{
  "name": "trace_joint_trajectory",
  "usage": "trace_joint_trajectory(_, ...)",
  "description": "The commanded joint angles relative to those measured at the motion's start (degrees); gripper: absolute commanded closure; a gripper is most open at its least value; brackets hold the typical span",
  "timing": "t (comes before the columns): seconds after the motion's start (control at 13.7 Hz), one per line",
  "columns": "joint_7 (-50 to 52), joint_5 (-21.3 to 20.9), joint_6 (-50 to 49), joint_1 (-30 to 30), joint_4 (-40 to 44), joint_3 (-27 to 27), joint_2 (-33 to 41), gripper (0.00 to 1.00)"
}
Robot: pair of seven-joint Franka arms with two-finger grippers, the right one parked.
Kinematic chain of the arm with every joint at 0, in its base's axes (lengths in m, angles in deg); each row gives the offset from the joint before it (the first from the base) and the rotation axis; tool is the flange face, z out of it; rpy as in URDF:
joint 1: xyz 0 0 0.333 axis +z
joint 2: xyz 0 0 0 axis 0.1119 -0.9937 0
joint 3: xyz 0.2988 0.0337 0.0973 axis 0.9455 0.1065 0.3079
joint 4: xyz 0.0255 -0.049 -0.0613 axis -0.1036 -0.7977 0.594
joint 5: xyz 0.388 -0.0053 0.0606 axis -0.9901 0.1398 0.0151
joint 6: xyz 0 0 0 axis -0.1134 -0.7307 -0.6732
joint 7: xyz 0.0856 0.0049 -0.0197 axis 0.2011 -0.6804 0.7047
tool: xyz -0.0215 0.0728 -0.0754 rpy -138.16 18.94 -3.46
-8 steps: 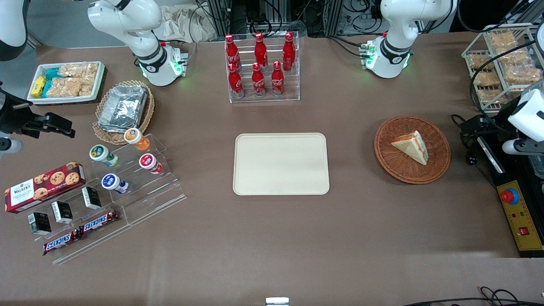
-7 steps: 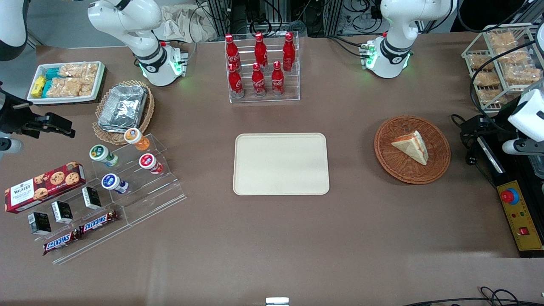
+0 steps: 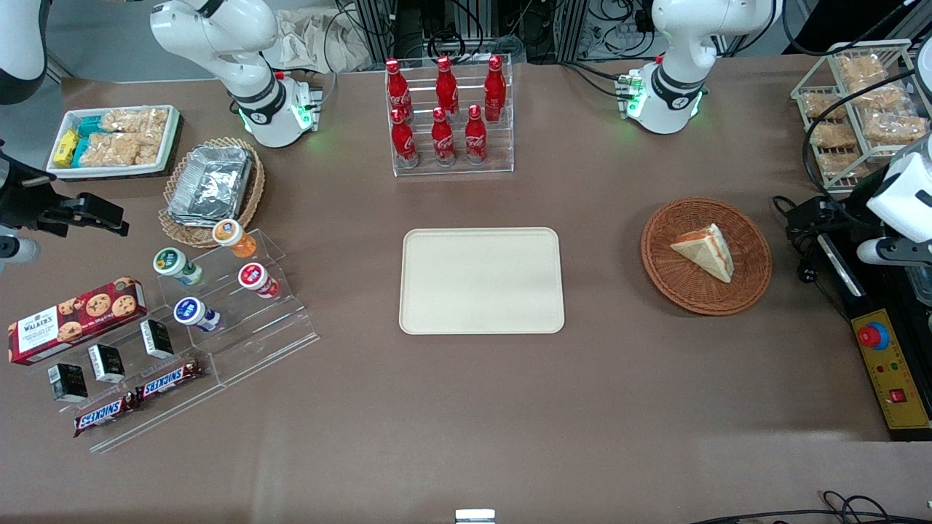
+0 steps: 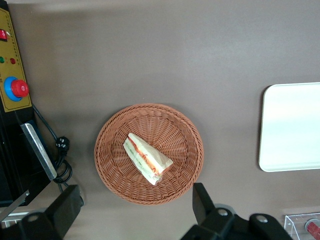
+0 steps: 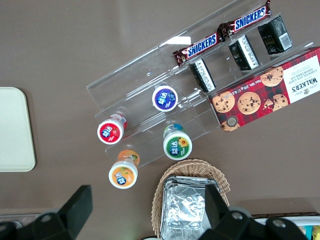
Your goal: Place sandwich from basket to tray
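The sandwich point(image 3: 705, 251), a pale bread wedge with red and green filling, lies in the round reddish-brown basket point(image 3: 677, 287). The cream tray point(image 3: 480, 280) sits bare at the table's middle, beside the basket toward the parked arm's end. My left gripper point(image 3: 801, 218) hangs high above the table at the working arm's end, just outside the basket's rim. Looking down from the left wrist, the sandwich point(image 4: 147, 158) rests in the basket point(image 4: 175, 127), and a rounded end of the tray point(image 4: 295, 125) also shows. The gripper point(image 4: 134, 207) is open, with nothing between its wide-spread fingers point(image 4: 202, 200).
A yellow control box with a red button point(image 3: 885, 371) and loose cables point(image 3: 808, 273) lie beside the basket at the working arm's end. A wire rack of snacks point(image 3: 859, 109) stands farther from the camera. A clear rack of red bottles point(image 3: 448, 116) stands farther from the camera than the tray.
The working arm's wrist has shifted very slightly at the table's end. The sandwich, basket and tray have not moved.
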Motion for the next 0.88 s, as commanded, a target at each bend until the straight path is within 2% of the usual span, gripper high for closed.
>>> trace_joint_trajectory(0.0, -0.2, 0.5, -1.2, 0.0, 1.3, 0.1, -0.6, 0.00)
trace_joint_trajectory(0.44, 0.1, 0.5, -3.4, 0.2, -0.1, 0.2, 0.1, 0.00)
trace_joint_trajectory(0.66, 0.3, 0.6, -1.8, 0.3, -5.8, 0.3, 3.6, 0.00)
trace_joint_trajectory(0.8, 0.7, 0.6, 2.0, 0.3, -12.8, 0.3, 7.4, 0.00)
